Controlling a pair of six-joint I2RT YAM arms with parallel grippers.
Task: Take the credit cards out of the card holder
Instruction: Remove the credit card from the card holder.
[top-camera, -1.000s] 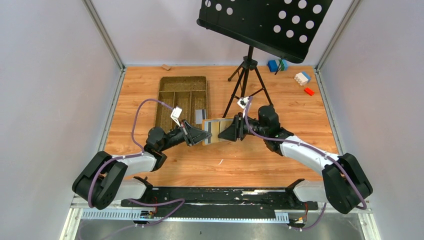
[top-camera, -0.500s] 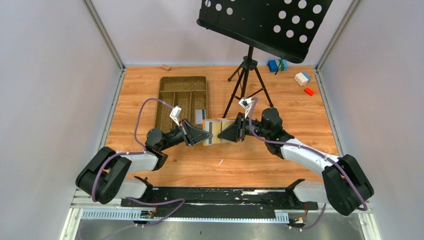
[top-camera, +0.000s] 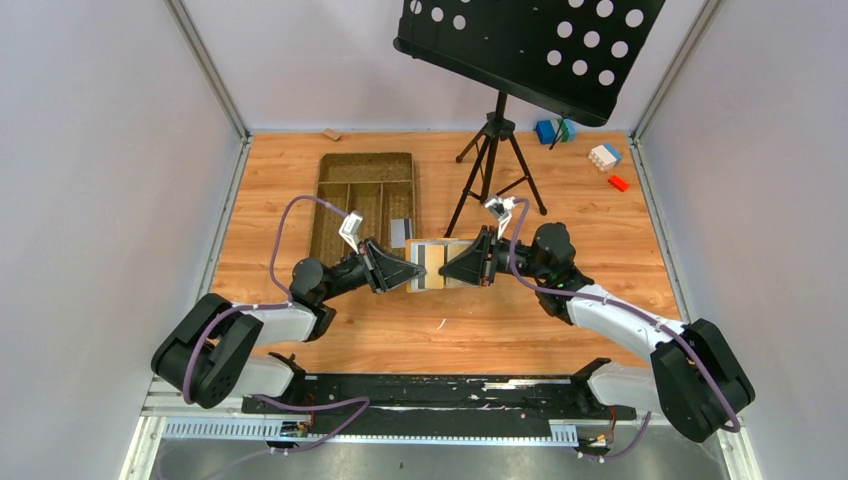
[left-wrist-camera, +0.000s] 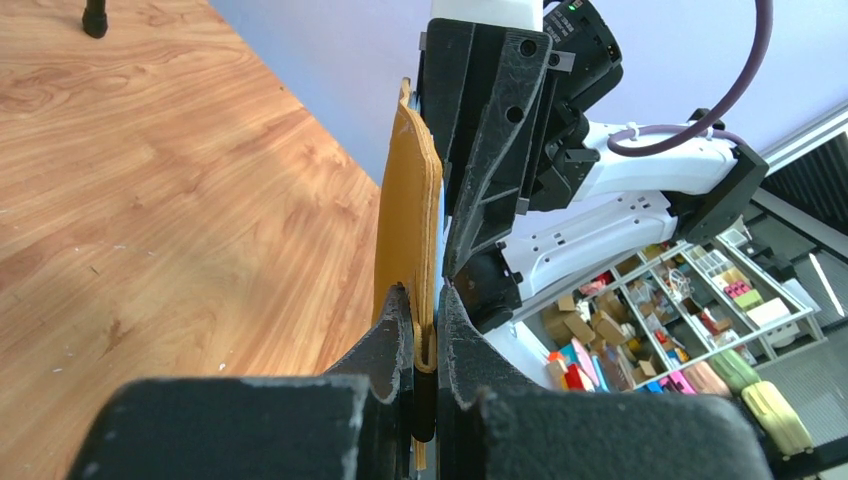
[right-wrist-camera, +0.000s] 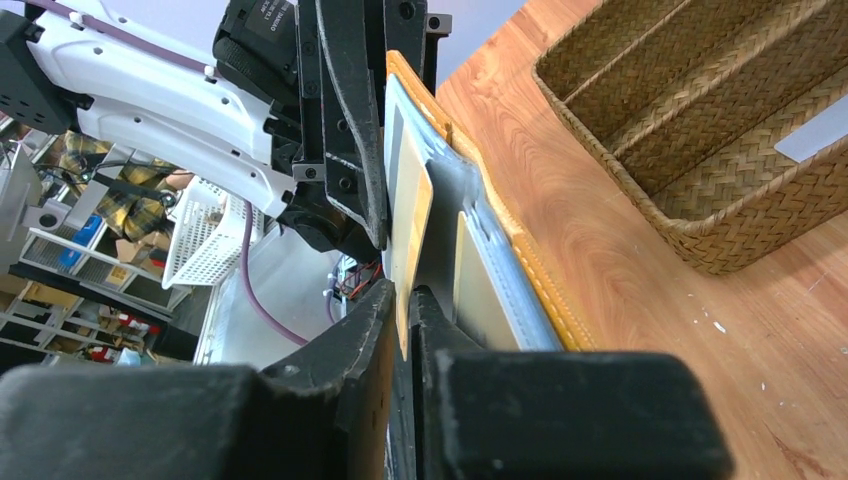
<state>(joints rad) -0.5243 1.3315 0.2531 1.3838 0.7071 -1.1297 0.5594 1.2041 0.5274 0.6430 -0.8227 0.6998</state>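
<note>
The mustard-yellow card holder (top-camera: 428, 252) is held open above the table between both arms. My left gripper (top-camera: 409, 270) is shut on its left edge; in the left wrist view the holder (left-wrist-camera: 410, 200) stands edge-on between my fingers (left-wrist-camera: 424, 312). My right gripper (top-camera: 446, 270) is shut on a tan-gold credit card (right-wrist-camera: 412, 225) that sticks partly out of the grey-blue inside (right-wrist-camera: 505, 262); the gripper shows in its own view (right-wrist-camera: 403, 297). A second tan card (right-wrist-camera: 474, 280) sits in a pocket beside it. The black card is hidden.
A brown woven compartment tray (top-camera: 366, 195) lies just behind the left gripper, with a pale grey card (top-camera: 401, 232) in its near right compartment. A music stand tripod (top-camera: 494, 160) stands behind the right gripper. Toy blocks (top-camera: 604, 156) lie at the far right.
My right arm has drawn back a little to the right and closed its gripper on the card. The left arm and the holder have stayed almost still.
</note>
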